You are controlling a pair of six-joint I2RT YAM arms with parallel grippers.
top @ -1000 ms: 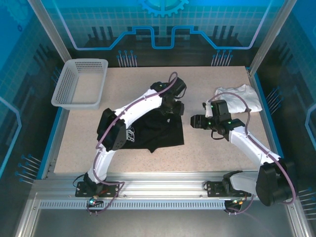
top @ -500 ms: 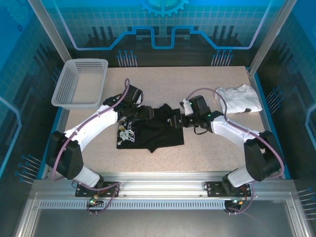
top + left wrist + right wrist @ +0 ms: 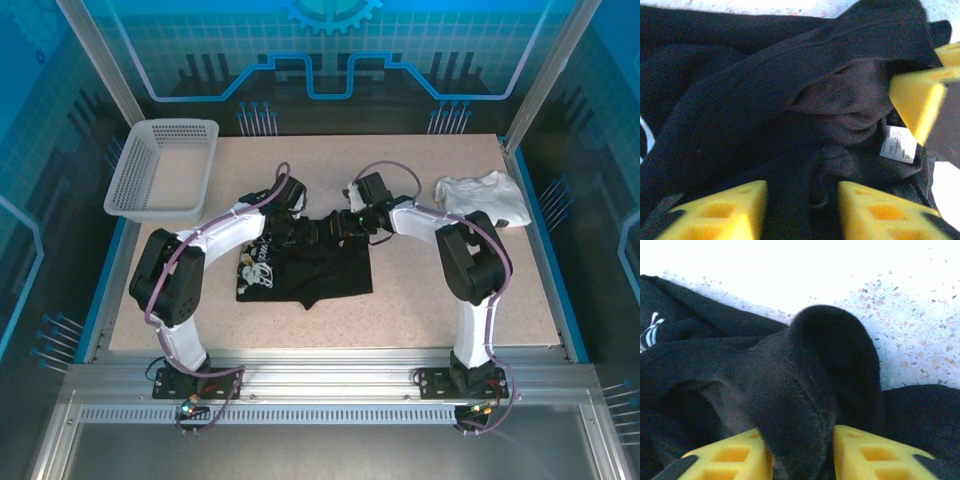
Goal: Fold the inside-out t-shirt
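Presently the t-shirt lies crumpled near the middle of the table, a pale, speckled, stone-like surface. It is black, soft, matte cloth, roughly rectangular in outline, with a line print in white on its left part. Both arms meet at its far edge.

1. The left gripper sits over the far edge of the cloth. In the left wrist view its 2 yellow, wedge-shaped fingers are drawn in on a rumpled ridge of black fabric that fills the gap between them. A stitched hem runs diagonally across the cloth above. A small, white, rectangular tag with fine printed text lies flat in a hollow of the fabric.

2. The right gripper faces the left one, just beside it. In the right wrist view its 2 yellow fingers pinch a thick, rounded fold of the shirt, which stands up as a hump above them. The cloth surface there looks slightly fuzzy.

3. A white garment lies bunched at the far right of the table, well apart from the shirt.

4. A grey, perforated plastic basket, rectangular in shape, stands at the far left corner.
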